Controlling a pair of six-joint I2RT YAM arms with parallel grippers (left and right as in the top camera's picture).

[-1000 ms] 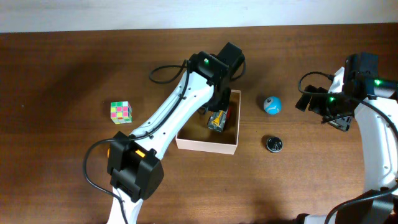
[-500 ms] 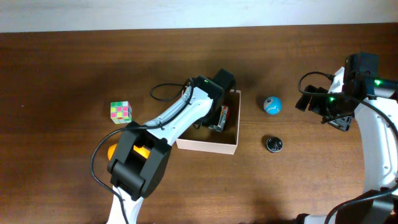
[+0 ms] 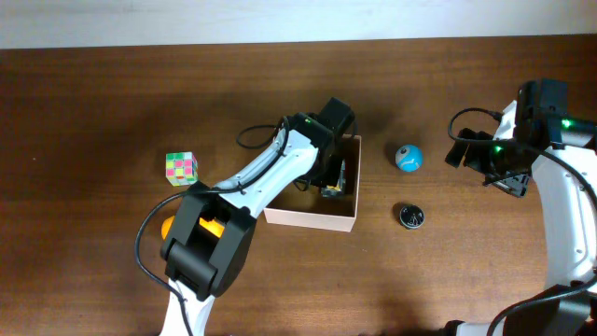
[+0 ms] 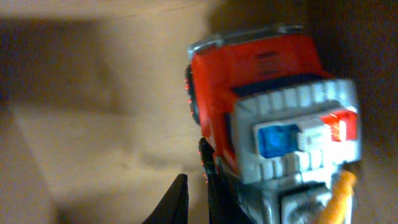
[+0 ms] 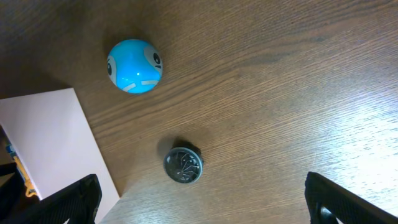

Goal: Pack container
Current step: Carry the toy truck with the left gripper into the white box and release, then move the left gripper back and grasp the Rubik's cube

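Note:
The container (image 3: 312,219) is a square white-walled box at the table's middle; its tan inside fills the left wrist view (image 4: 93,149), and a white wall shows in the right wrist view (image 5: 50,137). My left gripper (image 3: 324,170) reaches down into it. Its fingers (image 4: 194,199) are nearly together against a red and grey toy fire truck (image 4: 261,93), which stands on edge by the box's right wall (image 3: 335,179). My right gripper (image 5: 200,194) is open and empty, high above the table at the right (image 3: 499,173).
A blue ball (image 3: 408,158) (image 5: 134,66) and a black round disc (image 3: 410,216) (image 5: 183,165) lie on the table right of the box. A multicoloured cube (image 3: 182,168) lies at the left. An orange object (image 3: 169,227) shows under the left arm.
My left gripper has gone down into the box with the toy truck, which now stands more on edge near the right wall. The right arm has not moved.

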